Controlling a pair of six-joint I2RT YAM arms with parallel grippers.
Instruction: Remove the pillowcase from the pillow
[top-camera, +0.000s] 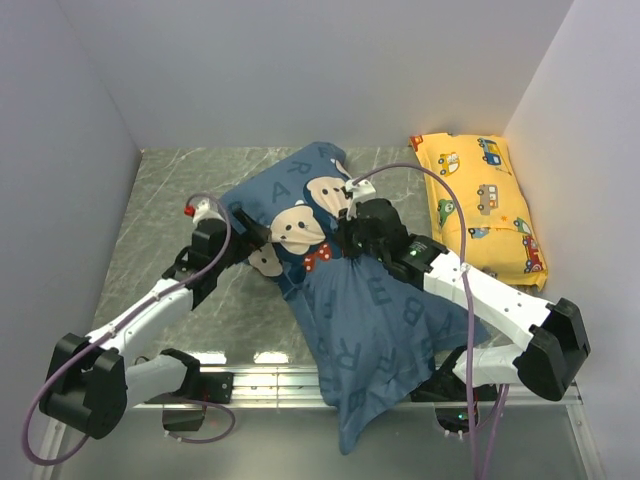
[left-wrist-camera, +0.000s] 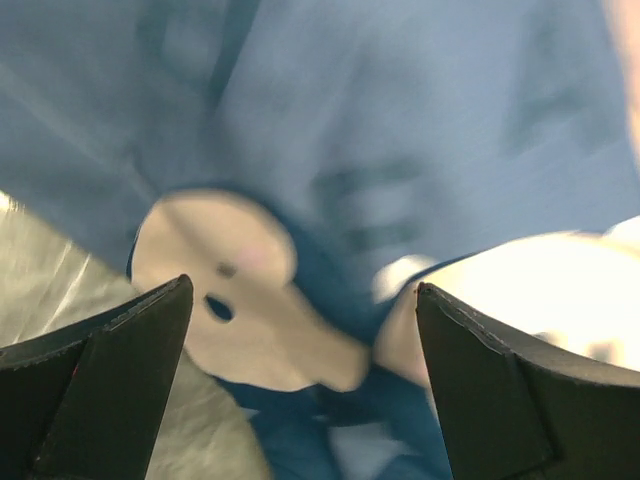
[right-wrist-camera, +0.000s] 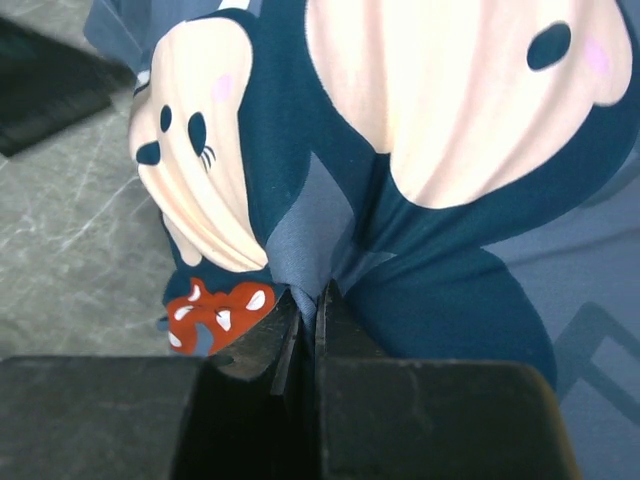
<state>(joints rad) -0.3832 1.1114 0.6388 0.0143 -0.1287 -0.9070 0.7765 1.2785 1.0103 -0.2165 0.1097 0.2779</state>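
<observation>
Pillowcase (top-camera: 372, 312) lies beside yellow pillow (top-camera: 486, 205)

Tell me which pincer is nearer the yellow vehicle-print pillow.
Right. The right pincer, shut on the pillowcase, sits just left of the yellow vehicle-print pillow; the left pincer, open, is farther left across the pillowcase.

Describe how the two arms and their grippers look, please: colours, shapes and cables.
The left arm and right arm have white links with bulky black joints. A thin purple cable loops along each. The left gripper and right gripper have black, flat, wedge-shaped fingers. A small red part marks the left wrist.
</observation>
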